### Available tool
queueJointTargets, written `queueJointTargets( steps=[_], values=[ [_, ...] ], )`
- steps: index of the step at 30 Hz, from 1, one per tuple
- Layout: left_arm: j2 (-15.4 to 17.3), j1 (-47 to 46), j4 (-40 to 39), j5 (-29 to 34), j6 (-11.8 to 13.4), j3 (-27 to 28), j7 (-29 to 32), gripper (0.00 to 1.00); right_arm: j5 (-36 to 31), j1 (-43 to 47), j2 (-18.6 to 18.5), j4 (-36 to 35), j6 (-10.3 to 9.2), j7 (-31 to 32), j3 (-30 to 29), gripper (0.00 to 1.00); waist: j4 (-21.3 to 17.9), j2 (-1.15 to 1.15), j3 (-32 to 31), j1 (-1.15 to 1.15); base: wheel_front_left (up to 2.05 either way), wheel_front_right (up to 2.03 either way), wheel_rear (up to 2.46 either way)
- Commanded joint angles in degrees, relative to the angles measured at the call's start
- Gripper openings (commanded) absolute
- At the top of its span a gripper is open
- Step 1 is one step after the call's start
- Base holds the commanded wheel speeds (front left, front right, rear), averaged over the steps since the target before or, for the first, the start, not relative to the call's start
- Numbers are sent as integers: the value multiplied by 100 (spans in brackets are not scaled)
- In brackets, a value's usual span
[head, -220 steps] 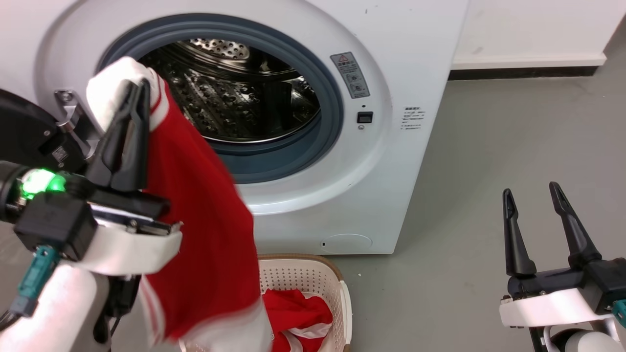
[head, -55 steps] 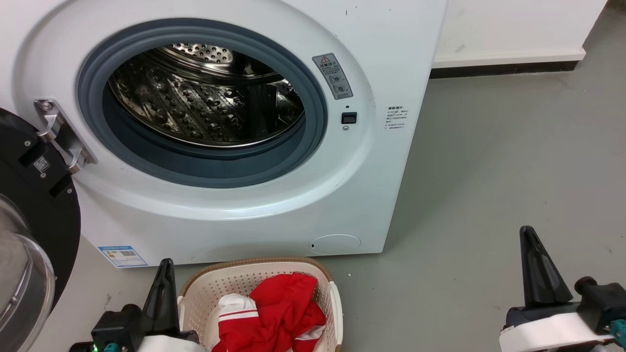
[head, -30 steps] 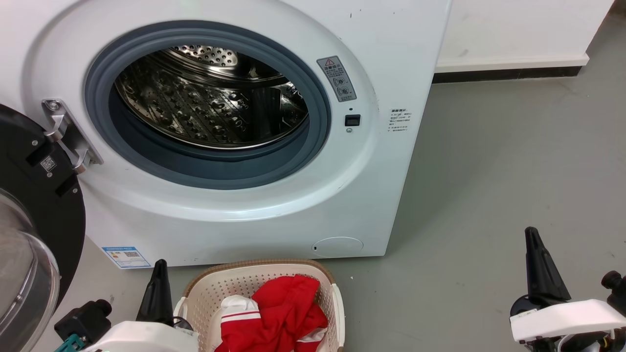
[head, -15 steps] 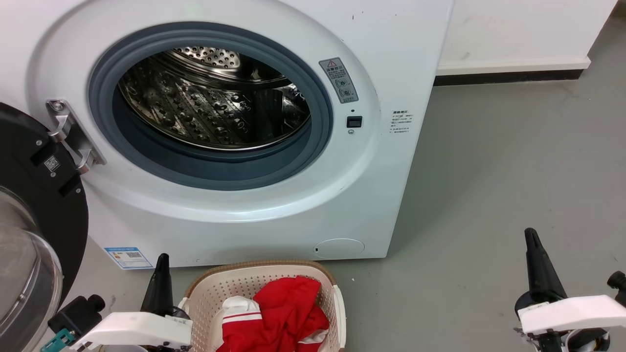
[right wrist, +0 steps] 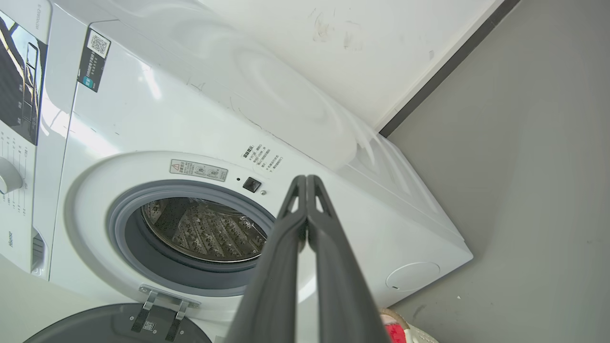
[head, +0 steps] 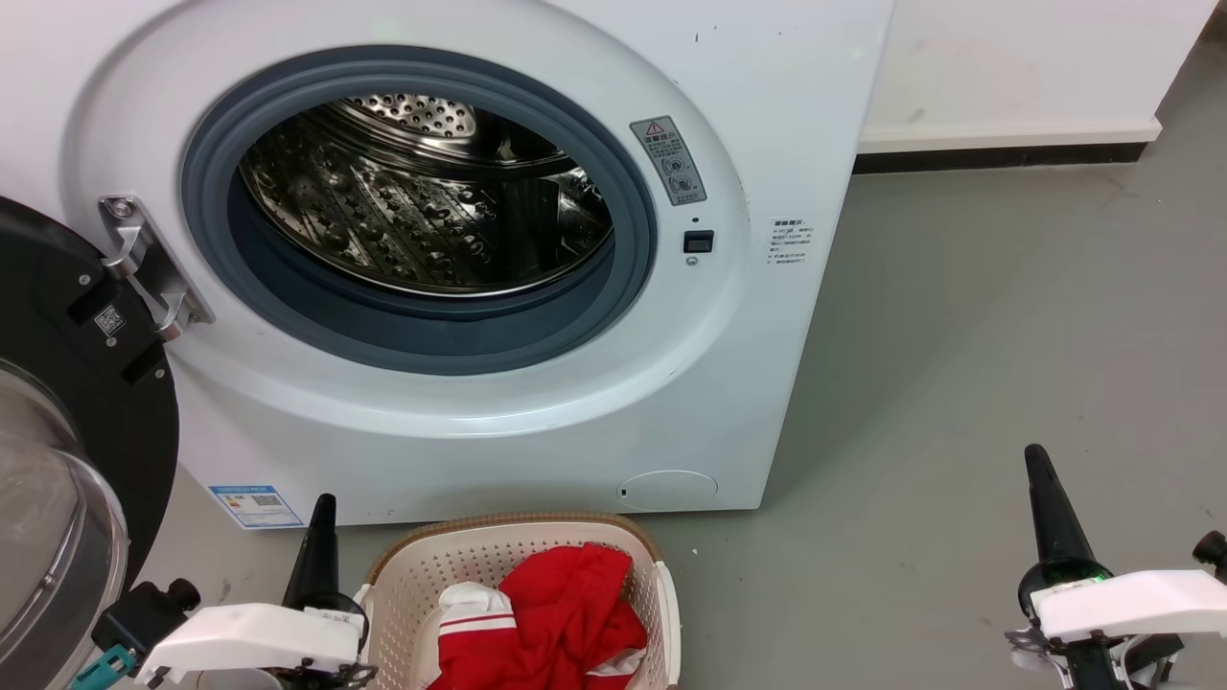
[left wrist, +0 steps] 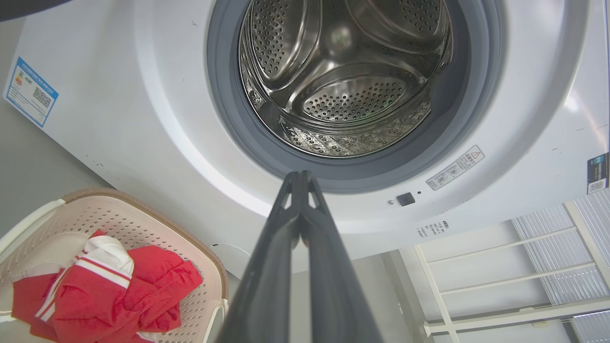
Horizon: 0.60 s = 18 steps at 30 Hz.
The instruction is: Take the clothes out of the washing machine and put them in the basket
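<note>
- The left gripper [head: 322, 510] has two long dark fingers and sits at the lower left of the head view. Its fingers are pressed tight together and hold nothing.
- The right gripper [head: 1036, 458] sits at the lower right of the head view, over the smooth grey floor [head: 968, 326]. Its fingers are pressed together too, and they hold nothing.
- Both grippers point up the frame.
- The bright red, white-trimmed clothes [head: 567, 613] lie in a heap at the bottom middle of the head view.
- They are inside the cream plastic basket [head: 419, 583], which is full of little holes and has a brown rim.
- A white cuff [head: 470, 613] with red stripes sits on the left side of the heap.
- The basket stands on the floor just in front of the big white washing machine [head: 776, 105]. It is just beside the left gripper and well apart from the right one.
- The black-rimmed glass door [head: 91, 383] is open, at the left edge of the head view.
- A round grey rubber ring [head: 207, 225] goes around the shiny steel drum [head: 422, 225] with many holes.
- In the left wrist view the drum's metal walls and back are bare.
- A small blue sticker [head: 255, 505] is low on the machine's front, above the left gripper.
</note>
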Motion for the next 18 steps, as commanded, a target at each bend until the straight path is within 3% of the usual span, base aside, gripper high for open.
queueJointTargets(
  steps=[1,18],
  values=[
    [5,-154,-23,-158,-42,31,32,0,170,-156,-43,-8,-1,22,-7,0,3,0,-3,0,0,0,0],
    [5,-287,130,-1220,-109,76,291,0,1279,-274,-41,175,-1,287,-48,0,39,0,-45,0,0,0,0]
  ],
)
